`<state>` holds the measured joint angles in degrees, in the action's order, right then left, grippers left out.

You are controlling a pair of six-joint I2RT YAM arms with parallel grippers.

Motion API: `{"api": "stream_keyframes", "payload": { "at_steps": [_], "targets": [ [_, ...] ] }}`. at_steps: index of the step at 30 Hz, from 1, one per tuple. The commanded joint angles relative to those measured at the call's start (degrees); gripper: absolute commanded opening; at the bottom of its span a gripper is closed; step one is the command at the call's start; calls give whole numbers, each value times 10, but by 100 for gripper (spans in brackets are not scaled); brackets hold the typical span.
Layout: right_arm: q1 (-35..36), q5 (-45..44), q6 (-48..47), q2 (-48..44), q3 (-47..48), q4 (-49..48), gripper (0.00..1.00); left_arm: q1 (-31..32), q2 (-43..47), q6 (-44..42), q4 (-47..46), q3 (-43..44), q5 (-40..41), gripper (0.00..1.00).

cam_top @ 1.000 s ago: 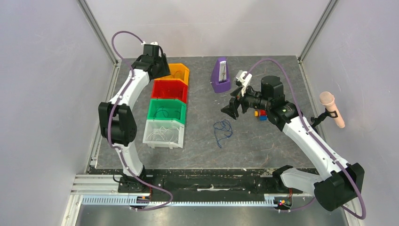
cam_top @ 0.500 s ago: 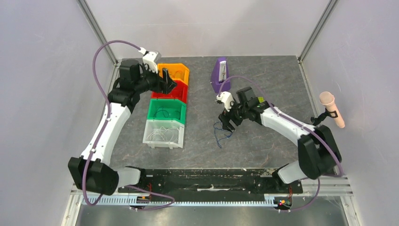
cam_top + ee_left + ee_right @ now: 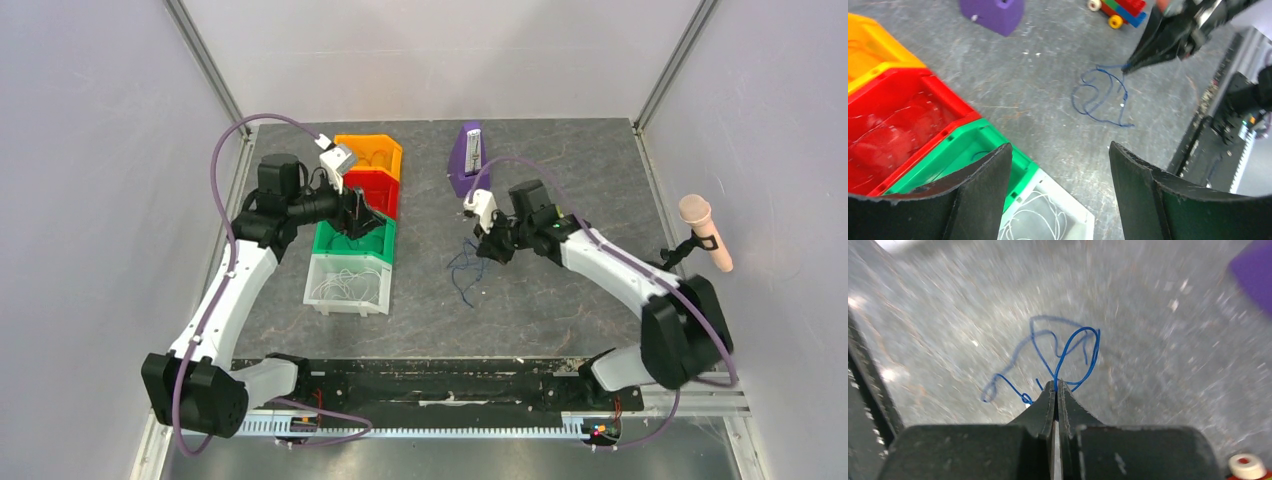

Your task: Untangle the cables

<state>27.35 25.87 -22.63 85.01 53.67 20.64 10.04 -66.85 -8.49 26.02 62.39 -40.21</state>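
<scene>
Sorting stage, by my reading, with one strand in hand. Left gripper (image 3: 1060, 146) hangs over the green bin (image 3: 330, 243), jaws spread wide and nothing between them. Right gripper (image 3: 1055, 385) is pinched tight on a loop of the blue cable (image 3: 1064, 354), the only loose strand on the table (image 3: 560, 310), lying between the row of bins and the right arm. White cables (image 3: 345, 288) lie in the clear bin (image 3: 318, 298) at the near end of that row.

Next move, in my judgement: raise the blue cable until its tail hangs free, then carry it to a bin. No blue bin is visible, so the destination is uncertain.

Plain pale walls (image 3: 430, 50) enclose three sides. The table is dark grey, scuffed and speckled
</scene>
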Motion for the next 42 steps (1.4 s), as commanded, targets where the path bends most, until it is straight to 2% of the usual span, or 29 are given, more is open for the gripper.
{"api": "stream_keyframes", "payload": {
  "at_steps": [1, 7, 13, 18, 19, 20, 21, 23, 24, 25, 28, 33, 38, 42],
  "targets": [
    [-2, 121, 74, -106, 33, -90, 0, 15, 13, -50, -23, -17, -120, 78],
    [-1, 167, 144, -147, 62, -126, 0, 75, 3, -67, -91, -35, -100, 80],
    [6, 185, 218, -162, 95, -188, 0, 172, -34, -40, -195, -37, -67, 80],
    [20, 188, 270, -159, 138, -202, 0, 230, -92, -33, -239, -40, -5, 81],
    [21, 187, 282, -161, 144, -222, 0, 230, -105, -30, -232, -38, 26, 78],
    [22, 181, 292, -162, 153, -226, 0, 228, -119, -28, -212, -32, 45, 62],
    [22, 170, 297, -165, 160, -226, 0, 219, -129, -31, -190, -25, 46, 42],
    [19, 146, 296, -174, 175, -224, 0, 193, -118, -29, -176, -40, 24, 17],
    [17, 133, 297, -179, 178, -225, 0, 181, -99, -26, -191, -63, 16, 7],
    [14, 123, 298, -181, 180, -225, 0, 170, -80, -26, -205, -89, 9, 2],
    [8, 104, 286, -188, 169, -214, 0, 160, -24, -34, -216, -122, -17, 2],
    [10, 102, 252, -180, 130, -172, 0, 159, 36, 24, -241, -113, -42, 2],
    [33, 134, 245, -156, 115, -175, 0, 160, 42, 104, -257, -73, -83, 2],
    [59, 145, 231, -141, 121, -178, 0, 162, 39, 169, -322, -56, -88, 2]
  ]
}}
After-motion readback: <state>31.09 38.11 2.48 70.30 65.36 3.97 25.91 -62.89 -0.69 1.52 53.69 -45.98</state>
